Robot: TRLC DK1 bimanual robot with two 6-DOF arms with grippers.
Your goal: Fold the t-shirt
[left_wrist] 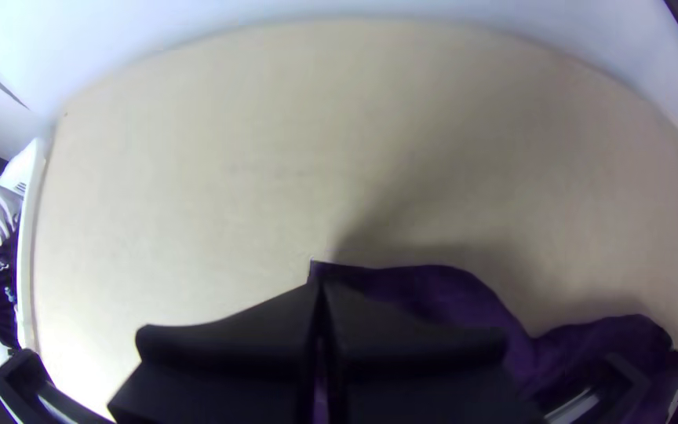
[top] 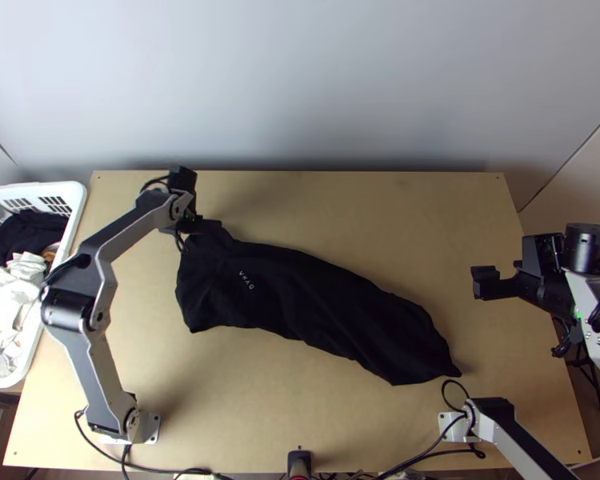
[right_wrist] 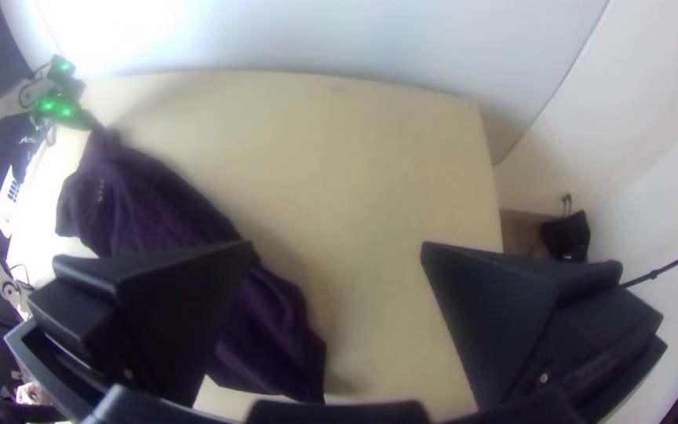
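Your left gripper [left_wrist: 320,289] has its jaws together, clamped on an edge of the t-shirt [top: 300,296], with a small tip of cloth poking out past them. That hold probably gives you one known point from which to open the shirt out; whether it is a sleeve, shoulder or hem, you cannot tell. The shirt lies long, narrow and bunched across the worktop [top: 364,200], so it likely needs spreading before any proper fold. The small print [top: 246,280] faces up near the clamped end, which may help you judge which way round the shirt is.

Your right gripper [right_wrist: 337,253] has its jaws wide apart with nothing in them, at about 3 o'clock in the top view, probably parked there to leave you a free grip for the loose end.

In the top view, the cloth runs from your left jaws towards 4 o'clock. From your right jaws, its pointed loose end sits between 6 and 7 o'clock, and the nearer body of it towards 8 o'clock. The basket [top: 76,206] stands at 9 o'clock, holding other clothes [top: 16,300], likely kept aside so you have room to work.
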